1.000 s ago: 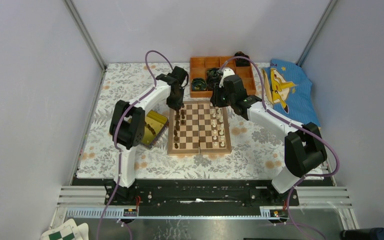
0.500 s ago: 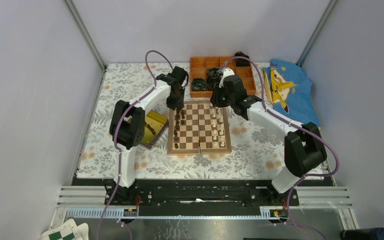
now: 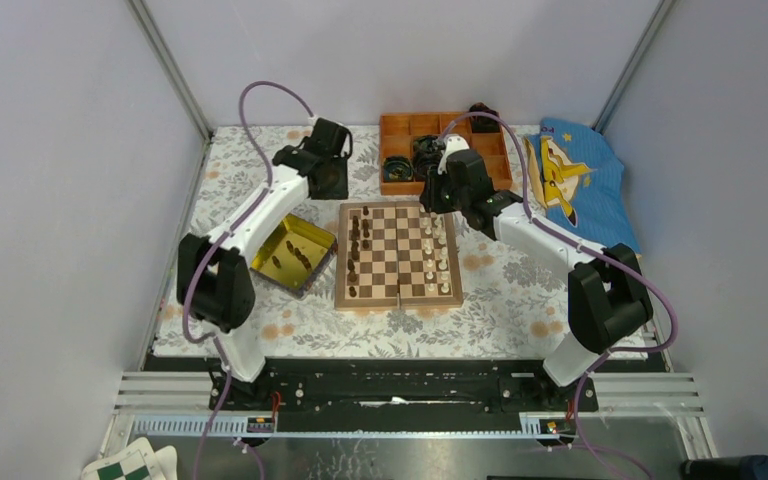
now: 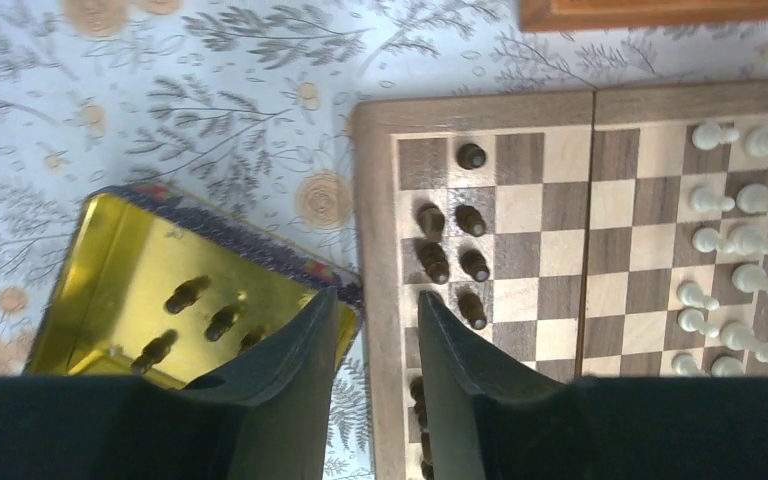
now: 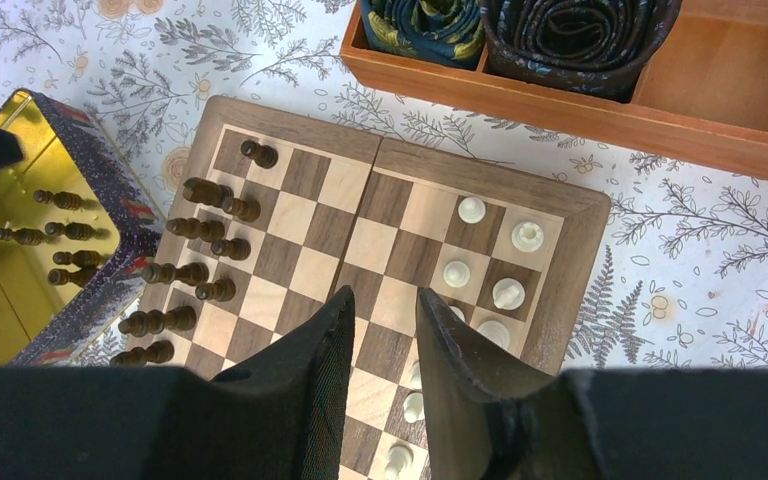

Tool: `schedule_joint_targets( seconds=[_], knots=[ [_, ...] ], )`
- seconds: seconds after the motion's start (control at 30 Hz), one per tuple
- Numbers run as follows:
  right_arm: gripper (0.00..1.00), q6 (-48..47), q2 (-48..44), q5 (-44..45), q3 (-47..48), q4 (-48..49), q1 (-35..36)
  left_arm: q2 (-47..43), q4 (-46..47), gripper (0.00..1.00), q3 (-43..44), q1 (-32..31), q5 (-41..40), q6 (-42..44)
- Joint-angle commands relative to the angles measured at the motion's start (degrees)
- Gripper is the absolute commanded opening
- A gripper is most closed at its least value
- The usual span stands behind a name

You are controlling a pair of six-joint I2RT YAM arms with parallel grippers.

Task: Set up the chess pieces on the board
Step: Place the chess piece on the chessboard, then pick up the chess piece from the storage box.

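The board (image 3: pixel 397 262) lies mid-table. Dark chess pieces (image 3: pixel 356 250) stand in its two left columns, cream pieces (image 3: pixel 436 250) in its two right columns. More dark pieces (image 4: pixel 188 293) lie in the gold tray (image 3: pixel 272 243) left of the board. My left gripper (image 3: pixel 326 178) is open and empty, hovering above the cloth beyond the board's far-left corner. In the left wrist view (image 4: pixel 377 298) its jaws straddle the tray edge and the board's border (image 4: pixel 375 200). My right gripper (image 3: pixel 438 196) is open and empty over the board's far edge. In the right wrist view (image 5: pixel 383 292) it hangs above cream pieces.
An orange compartmented box (image 3: pixel 405 125) with black coiled rolls (image 3: pixel 425 155) stands behind the board. A blue printed cloth (image 3: pixel 570 175) lies at the far right. The gold tray's wall (image 5: pixel 100 180) nearly touches the board's left side. Grey walls enclose the table.
My left arm has swung left and back, off the board's far-left corner. The tray is now uncovered in the top view. My right arm has not moved.
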Motion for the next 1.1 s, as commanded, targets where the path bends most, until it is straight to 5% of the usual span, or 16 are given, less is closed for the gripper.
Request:
schedule_joint_targets(
  seconds=[0.0,0.43,1.07],
  knots=[
    [0.36,0.33,-0.29,-1.23,0.44,3.06,-0.41,-5.47,5.34,0.44,-6.50,4.14,-2.68,-4.26],
    [0.36,0.48,-0.86,-2.13,0.10,3.29,-0.44,-12.54,14.72,0.56,-26.15,17.29,3.16,-7.94],
    [0.36,0.57,-1.03,-2.57,-0.13,3.44,-0.44,-9.12,17.36,0.48,-29.50,20.51,4.82,-8.68]
  ],
)
